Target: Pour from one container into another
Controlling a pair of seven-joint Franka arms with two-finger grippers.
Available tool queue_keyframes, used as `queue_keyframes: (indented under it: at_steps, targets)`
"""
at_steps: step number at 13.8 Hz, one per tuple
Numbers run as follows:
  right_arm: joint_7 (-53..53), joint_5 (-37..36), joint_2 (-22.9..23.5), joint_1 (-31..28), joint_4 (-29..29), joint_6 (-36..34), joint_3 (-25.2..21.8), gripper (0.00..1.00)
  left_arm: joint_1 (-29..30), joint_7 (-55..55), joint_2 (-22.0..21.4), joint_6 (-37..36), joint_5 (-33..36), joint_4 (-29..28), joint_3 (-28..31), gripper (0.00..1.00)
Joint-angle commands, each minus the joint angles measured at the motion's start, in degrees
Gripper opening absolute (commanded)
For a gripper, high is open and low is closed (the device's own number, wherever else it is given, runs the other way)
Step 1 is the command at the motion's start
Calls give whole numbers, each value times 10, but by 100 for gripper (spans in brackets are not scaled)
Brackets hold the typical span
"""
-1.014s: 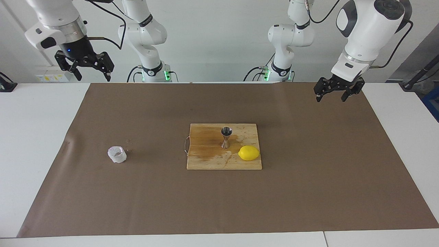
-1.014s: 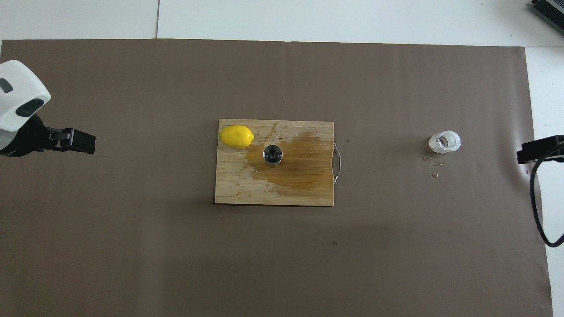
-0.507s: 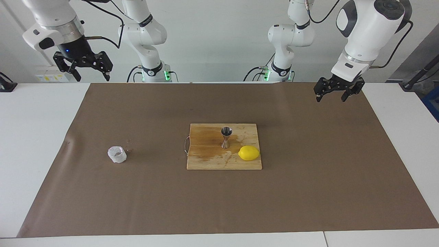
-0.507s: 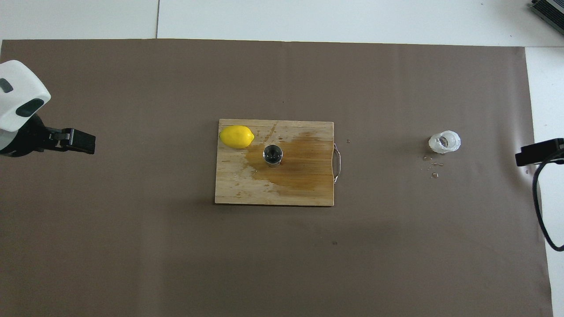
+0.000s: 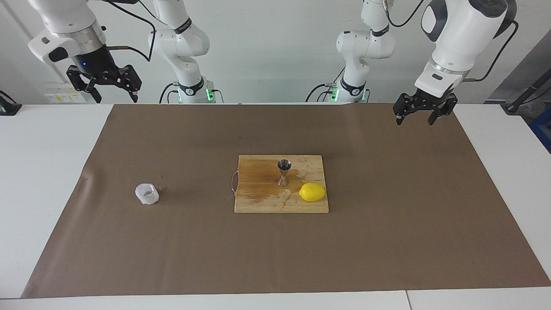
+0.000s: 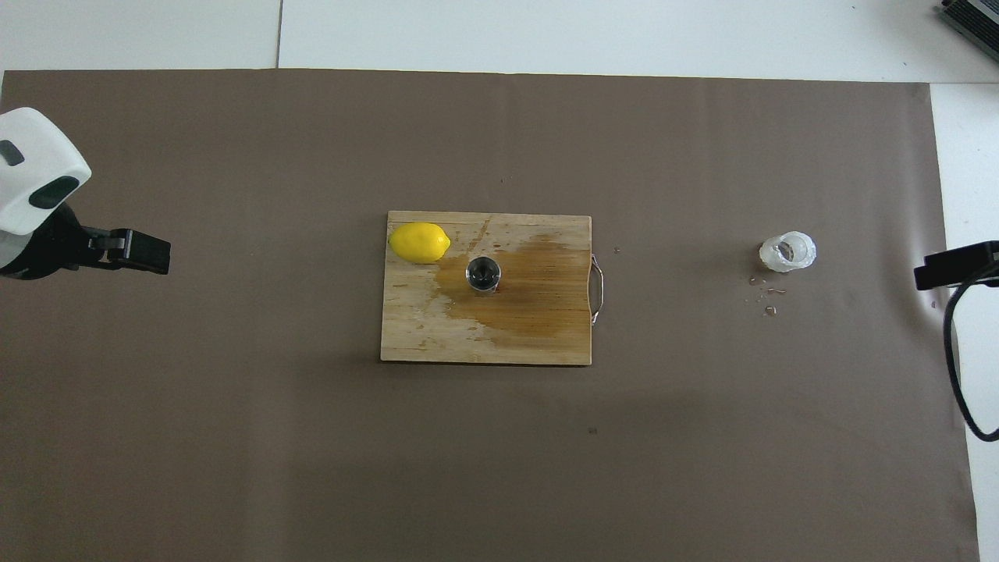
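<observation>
Since a second ago the right gripper [image 5: 112,91] has hardly moved, and the left gripper [image 5: 416,115] has lifted a little; nothing on the table has shifted.

Going across the facing view from its left edge: the right gripper hangs high in the air over the corner of the brown paper sheet [image 5: 387,241] at the right arm's end, close to the robots. Its fingers are spread apart and hold nothing. The translucent cup [image 5: 147,193] stands upright on the paper well apart from that gripper, farther from the robots and toward the middle of the table, with a few droplets [image 6: 769,300] on the paper just beside it.

At the centre lies the wooden cutting board [image 5: 258,202], its metal handle [image 5: 233,183] toward the right arm's end and a dark wet stain across part of its surface. The steel jigger [image 5: 283,172] stands upright on the board, in the wet patch. A lemon [image 5: 312,192] lies on the board just beside the jigger, toward the left arm's end and slightly farther from the robots.

The left gripper hangs above the paper's corner at the left arm's end, near the robots, fingers spread and empty, well apart from the jigger and farther still from the cup.
</observation>
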Motion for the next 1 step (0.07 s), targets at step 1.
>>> queue_keyframes:
  at_steps: [1]
  targets:
    - [5, 11, -5, -3, -9, 11, 1, 100, -4, -7, -23, -4, 1, -11, 0, 100]
